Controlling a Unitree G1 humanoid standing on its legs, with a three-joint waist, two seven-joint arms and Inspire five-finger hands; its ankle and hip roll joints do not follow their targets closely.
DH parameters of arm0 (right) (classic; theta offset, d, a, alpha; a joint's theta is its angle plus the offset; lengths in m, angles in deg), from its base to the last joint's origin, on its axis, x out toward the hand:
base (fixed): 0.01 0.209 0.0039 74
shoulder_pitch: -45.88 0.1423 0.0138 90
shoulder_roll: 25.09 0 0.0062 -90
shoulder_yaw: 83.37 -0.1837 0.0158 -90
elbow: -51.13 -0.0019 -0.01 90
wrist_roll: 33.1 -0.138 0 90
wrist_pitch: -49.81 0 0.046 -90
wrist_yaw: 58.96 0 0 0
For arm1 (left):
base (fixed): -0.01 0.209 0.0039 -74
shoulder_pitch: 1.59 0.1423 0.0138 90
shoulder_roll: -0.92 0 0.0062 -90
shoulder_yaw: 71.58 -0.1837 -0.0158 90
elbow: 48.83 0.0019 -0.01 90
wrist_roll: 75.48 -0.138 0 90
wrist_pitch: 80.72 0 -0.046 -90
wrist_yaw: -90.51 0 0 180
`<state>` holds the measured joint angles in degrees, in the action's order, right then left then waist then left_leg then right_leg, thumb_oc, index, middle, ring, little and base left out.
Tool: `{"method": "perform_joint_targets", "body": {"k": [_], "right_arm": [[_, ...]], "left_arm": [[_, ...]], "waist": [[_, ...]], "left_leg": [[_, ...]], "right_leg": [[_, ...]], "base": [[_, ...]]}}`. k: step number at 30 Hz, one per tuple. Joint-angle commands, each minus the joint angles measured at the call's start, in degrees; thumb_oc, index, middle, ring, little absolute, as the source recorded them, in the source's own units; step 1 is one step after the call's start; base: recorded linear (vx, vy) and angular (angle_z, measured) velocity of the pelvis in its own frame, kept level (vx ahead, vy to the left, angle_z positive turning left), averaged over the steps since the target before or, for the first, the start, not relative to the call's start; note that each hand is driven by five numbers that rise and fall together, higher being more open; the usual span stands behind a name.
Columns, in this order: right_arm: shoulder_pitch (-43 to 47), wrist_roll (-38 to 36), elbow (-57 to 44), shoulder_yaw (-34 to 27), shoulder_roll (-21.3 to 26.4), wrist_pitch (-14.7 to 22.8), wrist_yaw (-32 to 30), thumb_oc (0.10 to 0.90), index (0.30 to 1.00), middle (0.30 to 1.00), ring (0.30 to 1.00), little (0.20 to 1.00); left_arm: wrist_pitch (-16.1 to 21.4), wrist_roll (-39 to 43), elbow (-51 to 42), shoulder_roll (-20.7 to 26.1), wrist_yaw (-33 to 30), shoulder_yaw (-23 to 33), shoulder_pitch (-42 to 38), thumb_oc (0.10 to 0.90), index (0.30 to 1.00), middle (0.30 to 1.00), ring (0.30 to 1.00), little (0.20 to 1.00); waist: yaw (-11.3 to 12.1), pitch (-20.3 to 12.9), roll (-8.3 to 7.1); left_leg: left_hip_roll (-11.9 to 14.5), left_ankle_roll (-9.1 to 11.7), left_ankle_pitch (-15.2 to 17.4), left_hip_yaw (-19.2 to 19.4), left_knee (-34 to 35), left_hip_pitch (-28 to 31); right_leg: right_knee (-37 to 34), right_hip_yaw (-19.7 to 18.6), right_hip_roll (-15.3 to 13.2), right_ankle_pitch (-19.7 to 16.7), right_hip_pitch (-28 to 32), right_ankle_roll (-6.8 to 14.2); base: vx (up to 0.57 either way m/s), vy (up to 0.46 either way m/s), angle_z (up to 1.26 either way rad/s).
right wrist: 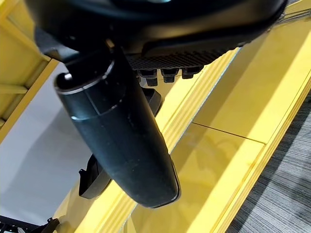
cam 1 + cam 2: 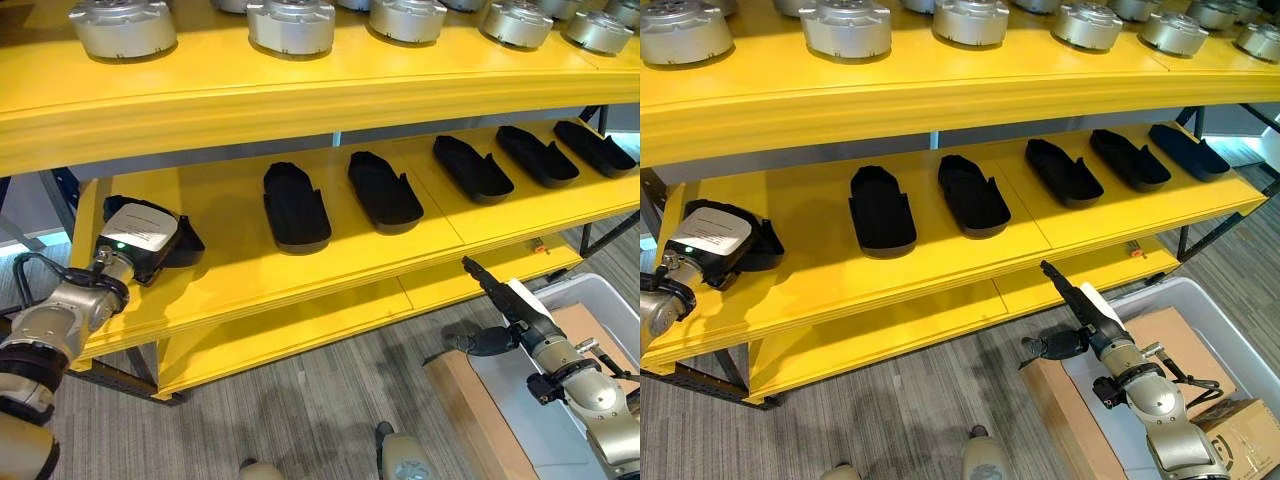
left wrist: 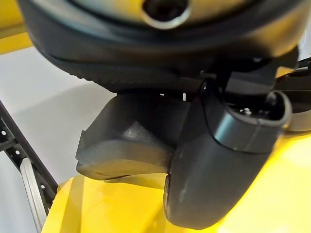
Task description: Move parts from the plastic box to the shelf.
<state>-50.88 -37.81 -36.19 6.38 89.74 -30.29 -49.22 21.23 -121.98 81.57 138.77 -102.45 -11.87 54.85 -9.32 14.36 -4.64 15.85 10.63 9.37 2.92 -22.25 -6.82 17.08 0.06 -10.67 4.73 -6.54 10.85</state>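
My left hand point(image 2: 138, 234) rests at the left end of the yellow middle shelf point(image 2: 400, 250), curled on a black moulded part point(image 2: 188, 242) that lies on the shelf board. In the left wrist view the thumb point(image 3: 218, 165) sits against that part point(image 3: 126, 141). Several more black parts point(image 2: 295, 205) lie in a row along the same shelf. My right hand point(image 2: 525, 320) is in front of the shelf's front edge, above the plastic box point(image 2: 590, 285). It is open, fingers straight toward the shelf and thumb point(image 1: 121, 141) spread, with nothing in it.
Round silver metal parts point(image 2: 290, 25) stand in a row on the upper shelf. A lower yellow shelf point(image 2: 300, 330) runs under the middle one. Cardboard point(image 2: 480, 410) lies along the box's near side. Grey carpet floor point(image 2: 300, 410) spreads in front of the rack.
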Motion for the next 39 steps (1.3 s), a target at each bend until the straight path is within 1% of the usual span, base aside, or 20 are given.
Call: {"method": "perform_joint_targets", "body": {"k": [1, 8, 10, 11, 16, 17, 20, 21, 27, 31, 35, 39], "right_arm": [[2.24, -2.45, -3.95, -7.04, 3.22, 5.17, -2.09, 0.9, 1.0, 1.0, 1.0, 1.0], [1.97, -2.66, -3.65, -7.47, 3.86, 5.35, -2.14, 0.9, 1.0, 1.0, 1.0, 1.0], [2.28, -2.95, -3.68, -7.28, 4.13, 5.41, -2.0, 0.9, 1.0, 1.0, 1.0, 1.0], [2.45, -2.96, -3.62, -7.03, 4.09, 5.58, -1.89, 0.9, 1.0, 1.0, 1.0, 1.0], [2.61, -2.96, -3.39, -6.73, 4.33, 5.98, -1.86, 0.9, 1.0, 1.0, 1.0, 1.0], [2.65, -3.02, -3.39, -6.71, 4.49, 6.15, -1.86, 0.9, 1.0, 1.0, 1.0, 1.0], [2.86, -3.39, -3.54, -6.56, 4.78, 6.37, -1.69, 0.9, 1.0, 1.0, 1.0, 1.0], [3.05, -3.65, -3.46, -6.3, 4.81, 6.45, -1.65, 0.9, 1.0, 1.0, 1.0, 1.0], [3.38, -3.95, -3.57, -5.81, 5.43, 6.65, -1.54, 0.9, 1.0, 1.0, 1.0, 1.0], [3.37, -3.98, -3.51, -5.8, 5.38, 6.58, -1.44, 0.9, 1.0, 1.0, 1.0, 1.0], [3.02, -3.76, -3.68, -6.35, 4.9, 6.48, -1.6, 0.9, 1.0, 1.0, 1.0, 1.0], [2.6, -3.23, -3.63, -6.57, 4.6, 6.4, -1.74, 0.9, 1.0, 1.0, 1.0, 1.0]], "left_arm": [[-0.55, -0.71, -0.33, 5.0, 0.03, -0.31, -5.61, 0.4, 0.3, 0.3, 0.3, 0.3], [1.01, -2.49, -2.34, 6.34, 0.49, -5.39, -9.59, 0.4, 0.3, 0.3, 0.3, 0.3], [2.01, -3.38, -3.43, 7.25, 0.7, -7.68, -11.19, 0.4, 0.3, 0.3, 0.3, 0.3], [2.77, -4.33, -3.93, 8.02, 0.57, -10.02, -12.63, 0.4, 0.3, 0.3, 0.3, 0.3], [4.28, -6.33, -5.04, 9.19, 0.79, -14.64, -15.21, 0.4, 0.3, 0.3, 0.3, 0.3], [4.86, -6.95, -5.46, 9.46, 0.88, -16.5, -16.4, 0.4, 0.3, 0.3, 0.3, 0.3], [5.61, -7.95, -6.15, 9.68, 1.01, -19.16, -17.98, 0.4, 0.3, 0.3, 0.3, 0.3], [5.96, -8.46, -6.23, 9.91, 0.9, -21.28, -19.51, 0.4, 0.3, 0.3, 0.3, 0.3], [7.31, -9.64, -7.73, 10.79, 1.3, -25.79, -22.18, 0.4, 0.3, 0.3, 0.3, 0.3], [7.35, -9.48, -7.53, 11.04, 1.3, -25.43, -21.43, 0.4, 0.3, 0.3, 0.3, 0.3], [6.96, -8.74, -6.93, 11.13, 1.89, -22.4, -18.53, 0.4, 0.3, 0.3, 0.3, 0.3], [6.51, -8.67, -6.21, 11.49, 2.14, -20.5, -17.06, 0.4, 0.3, 0.3, 0.3, 0.3]], "waist": [[0.07, -4.35, -0.68], [-0.89, -4.37, -0.19], [-1.19, -4.29, 0.03], [-1.36, -4.39, 0.28], [-1.83, -4.67, 0.71], [-1.97, -4.78, 0.83], [-2.25, -4.96, 1.07], [-2.3, -5.06, 1.08], [-2.83, -5.29, 1.63], [-2.84, -5.37, 1.75], [-2.64, -5.23, 1.83], [-2.5, -5.34, 1.9]], "left_leg": [[2.32, -0.74, 0.04, 2.08, -4.56, -2.27], [2.17, -0.89, 0.32, 2.43, -5.26, -3.19], [2.16, -0.99, 0.39, 2.62, -5.32, -3.32], [2.12, -1.06, 0.49, 2.98, -5.35, -3.41], [2.04, -1.12, 0.69, 3.37, -5.82, -3.8], [1.97, -1.12, 0.75, 3.5, -5.78, -3.84], [1.91, -1.09, 0.84, 3.64, -5.96, -4.02], [1.85, -1.13, 0.94, 3.66, -6.06, -4.05], [1.94, -1.11, 1.13, 4.0, -6.48, -4.4], [1.89, -1.13, 1.17, 4.18, -6.46, -4.49], [1.96, -1.2, 1.27, 4.15, -6.75, -4.79], [1.86, -1.2, 1.27, 4.04, -6.71, -4.91]], "right_leg": [[-0.18, 0.6, -3.36, 3.2, 4.24, 0.67], [-0.05, -0.25, -3.5, 2.8, 2.88, 0.84], [-0.01, -0.48, -3.56, 2.68, 2.49, 0.92], [-0.25, -0.85, -3.68, 2.45, 2.24, 1.06], [-0.26, -1.12, -3.99, 2.27, 1.84, 1.27], [-0.4, -1.17, -4.05, 2.16, 1.81, 1.4], [-0.49, -1.38, -4.15, 2.02, 1.71, 1.5], [-0.62, -1.52, -4.15, 1.91, 1.57, 1.56], [-0.83, -1.94, -4.35, 1.63, 1.23, 1.77], [-1.15, -2.28, -4.4, 1.46, 1.08, 1.82], [-1.16, -2.2, -4.36, 1.32, 0.94, 1.84], [-1.28, -2.1, -4.41, 1.33, 1.17, 1.83]], "base": [[0.0, 0.0, 0.0], [0.0, 0.017, -0.06], [-0.01, 0.026, -0.04], [0.0, 0.036, -0.04], [0.0, 0.02, -0.09], [0.0, 0.02, -0.07], [0.0, 0.007, -0.01], [0.0, 0.0, 0.0], [0.0, 0.002, -0.01], [0.0, 0.008, -0.07], [-0.01, -0.001, -0.05], [0.0, 0.0, 0.0]]}}
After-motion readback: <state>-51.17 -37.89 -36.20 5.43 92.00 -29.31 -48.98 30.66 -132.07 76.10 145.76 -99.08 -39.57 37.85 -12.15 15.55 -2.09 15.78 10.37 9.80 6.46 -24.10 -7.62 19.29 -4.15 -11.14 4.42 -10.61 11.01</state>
